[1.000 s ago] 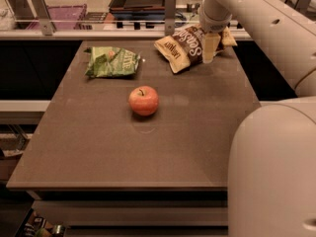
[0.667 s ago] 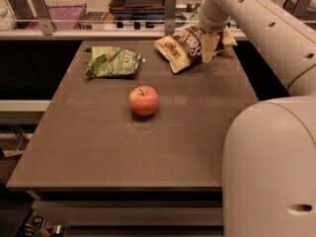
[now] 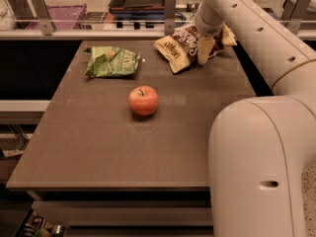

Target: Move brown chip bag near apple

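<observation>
One brown chip bag (image 3: 178, 47) is seen at the upper centre of the frame, lying on the far part of the tabletop (image 3: 123, 152) close to its back edge. It is crinkled and dark brown, with white script lettering across its face and cream-yellow ends. One pale end is turned towards the lower left. Another yellowish end shows to the right, past the pincer (image 3: 204, 53). The bag is clearly larger than the apple (image 3: 143, 100).

The pincer is found at the upper right of centre, lowered onto the right half of the bag. Its cream tip is set in front of the dark wrapper, so the bag is spread mostly to the left of it, with a smaller part to the right. Contact between the two is seen, but whether the pincer is closed on the bag or merely resting against it cannot be told. The pale arm (image 3: 256, 38) is carried down from the upper right and fills the right side of the frame.

The apple, round and red-orange with a short dark stem, is placed near the middle of the tabletop, below and to the left of the bag and well apart from it. A green chip bag (image 3: 111, 61) is laid at the upper left, apart from both.
</observation>
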Robot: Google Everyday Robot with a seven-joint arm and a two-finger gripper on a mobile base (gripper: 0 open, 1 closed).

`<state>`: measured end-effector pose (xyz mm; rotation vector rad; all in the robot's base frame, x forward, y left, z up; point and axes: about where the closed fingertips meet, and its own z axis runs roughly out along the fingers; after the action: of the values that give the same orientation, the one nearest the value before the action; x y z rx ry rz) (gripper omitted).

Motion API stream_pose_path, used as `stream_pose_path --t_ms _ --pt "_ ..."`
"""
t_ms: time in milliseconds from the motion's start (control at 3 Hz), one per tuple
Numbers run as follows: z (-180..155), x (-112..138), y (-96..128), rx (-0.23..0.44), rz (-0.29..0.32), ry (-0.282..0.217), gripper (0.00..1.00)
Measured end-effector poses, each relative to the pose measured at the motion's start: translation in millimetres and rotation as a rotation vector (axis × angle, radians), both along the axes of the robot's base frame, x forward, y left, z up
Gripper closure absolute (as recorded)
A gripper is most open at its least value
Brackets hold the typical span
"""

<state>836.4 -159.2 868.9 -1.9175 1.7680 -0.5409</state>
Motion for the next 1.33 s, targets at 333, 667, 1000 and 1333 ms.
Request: stream_pose_path --t_ms 333,667,1000,1333 --pt "-8 3 3 0.004 0.021 0.024 0.24" --pt "-15 4 6 0.004 0.037 0.047 0.48" --pt "-19 3 7 0.014 0.047 0.059 0.71" --pt "-22 4 9 0.013 0.048 0.063 0.94"
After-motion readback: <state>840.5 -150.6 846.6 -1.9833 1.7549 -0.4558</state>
